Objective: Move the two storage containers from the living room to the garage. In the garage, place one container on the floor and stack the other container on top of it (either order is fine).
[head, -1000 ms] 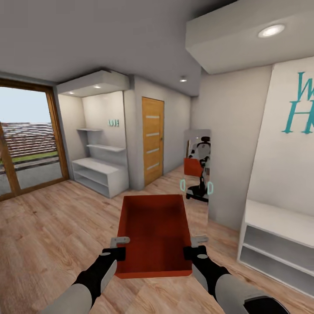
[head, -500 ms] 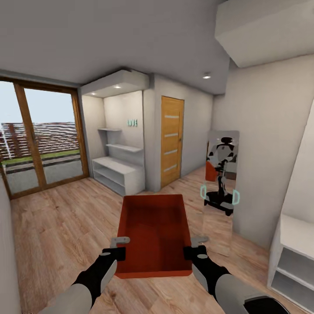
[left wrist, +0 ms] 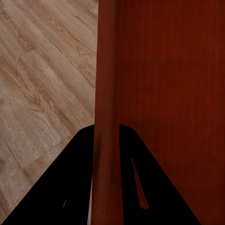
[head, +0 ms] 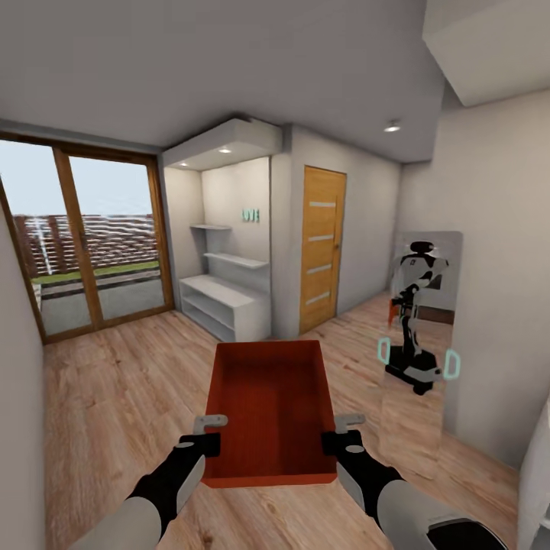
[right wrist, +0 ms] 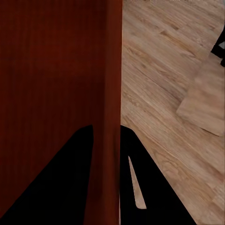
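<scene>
One red-orange storage container (head: 269, 405) hangs in front of me above the light wood-plank flooring, carried level between both arms. My left gripper (head: 208, 431) is shut on its left wall, near the corner closest to me. On the opposite wall my right gripper (head: 340, 430) is shut the same way. In the left wrist view the thin red wall (left wrist: 105, 117) runs straight between the two dark fingers (left wrist: 70, 183). The right wrist view shows the other wall (right wrist: 110, 108) pinched between its fingers (right wrist: 150, 187). The bin is empty inside.
A tall mirror (head: 418, 336) leans on the right wall and reflects the robot. Ahead stand a wooden door (head: 321, 248) and a white shelf alcove (head: 225, 302). Wood-framed glass doors (head: 92, 244) lie at the left. A grey wall edge (head: 19, 397) stands close at my left.
The whole view has swung left: the mirror, door and alcove slid rightward in the picture and the white bench at the right mostly left the frame. The container and both grippers hold the same pose.
</scene>
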Tool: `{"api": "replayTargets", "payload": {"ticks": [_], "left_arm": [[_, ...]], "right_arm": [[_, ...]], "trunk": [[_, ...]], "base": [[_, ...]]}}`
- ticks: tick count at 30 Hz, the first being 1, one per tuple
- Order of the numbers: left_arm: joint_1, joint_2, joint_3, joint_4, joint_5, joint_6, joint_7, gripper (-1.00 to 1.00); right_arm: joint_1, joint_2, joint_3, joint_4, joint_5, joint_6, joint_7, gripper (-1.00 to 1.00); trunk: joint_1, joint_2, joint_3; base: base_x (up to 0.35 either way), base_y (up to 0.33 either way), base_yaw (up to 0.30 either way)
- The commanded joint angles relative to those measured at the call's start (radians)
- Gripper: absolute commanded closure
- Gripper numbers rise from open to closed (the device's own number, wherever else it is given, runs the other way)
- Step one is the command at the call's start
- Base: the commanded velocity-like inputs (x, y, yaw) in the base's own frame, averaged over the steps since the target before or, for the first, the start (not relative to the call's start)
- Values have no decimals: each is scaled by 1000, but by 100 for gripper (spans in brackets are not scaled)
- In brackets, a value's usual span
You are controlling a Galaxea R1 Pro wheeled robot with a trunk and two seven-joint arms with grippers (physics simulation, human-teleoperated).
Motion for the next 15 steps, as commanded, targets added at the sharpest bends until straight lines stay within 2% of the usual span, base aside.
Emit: {"api": "replayTargets", "payload": {"ticks": [1,15], "left_arm": [[0,10,31,0,-3,8,27,100],[0,10,31,0,-3,8,27,100]], "right_arm": [[-1,0,-25,-3,11,-16,-7,100],[-1,1,-25,-3,11,-15,-7,100]], "trunk": [[1,-1,0],[1,-1,0]], "base": [[324,0,4],[324,0,1]]}}
